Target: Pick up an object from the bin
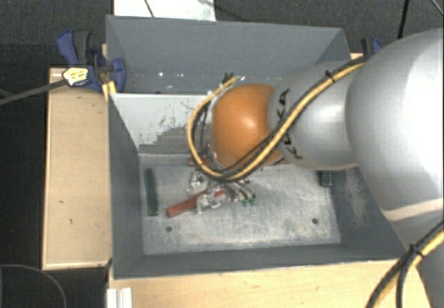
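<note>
Just left of the claw (215,195), on the bin (277,225) floor: a flat stick (180,209). Farther left, along the left wall: a slim bar (150,192). Well right, beside the arm (326,126): a small block (324,178).

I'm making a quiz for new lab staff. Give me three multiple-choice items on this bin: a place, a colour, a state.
1. Where does the dark green bar lie? A by the left wall of the bin; B mid-floor; C by the right wall.
2. What colour is the stick beside the gripper? A blue; B reddish brown; C white.
3. How is that stick? A lying flat on the floor; B standing upright; C hanging over the rim.
Answers: 1 A, it runs along the left wall. 2 B, reddish brown against the grey floor. 3 A, it lies along the floor.
</note>
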You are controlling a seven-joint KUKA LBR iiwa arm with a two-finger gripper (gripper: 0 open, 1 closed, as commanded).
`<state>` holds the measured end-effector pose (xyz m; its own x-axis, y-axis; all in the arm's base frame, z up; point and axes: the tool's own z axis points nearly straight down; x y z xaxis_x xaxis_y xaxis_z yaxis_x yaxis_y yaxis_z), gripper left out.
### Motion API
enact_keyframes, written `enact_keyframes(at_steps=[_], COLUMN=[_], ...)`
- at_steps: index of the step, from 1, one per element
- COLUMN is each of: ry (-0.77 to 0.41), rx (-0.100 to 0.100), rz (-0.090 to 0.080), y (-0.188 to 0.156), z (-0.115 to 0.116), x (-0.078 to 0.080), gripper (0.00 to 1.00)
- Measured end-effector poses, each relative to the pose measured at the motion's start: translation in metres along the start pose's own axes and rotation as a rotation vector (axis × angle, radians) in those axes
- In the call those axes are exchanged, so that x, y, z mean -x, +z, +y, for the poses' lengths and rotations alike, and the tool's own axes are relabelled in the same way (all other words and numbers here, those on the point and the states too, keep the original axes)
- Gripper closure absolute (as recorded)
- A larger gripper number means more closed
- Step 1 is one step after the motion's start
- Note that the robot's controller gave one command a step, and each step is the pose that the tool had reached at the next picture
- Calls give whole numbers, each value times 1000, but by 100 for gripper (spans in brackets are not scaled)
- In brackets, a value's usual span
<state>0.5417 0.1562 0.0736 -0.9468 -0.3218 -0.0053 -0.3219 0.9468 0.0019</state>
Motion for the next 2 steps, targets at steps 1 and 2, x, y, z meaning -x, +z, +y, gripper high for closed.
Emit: enact_keyframes(at_steps=[1,2], ry=[2,30], rx=[0,-2], rz=[0,1], y=[0,-141], z=[0,-18], x=[0,-7], gripper=[100,100])
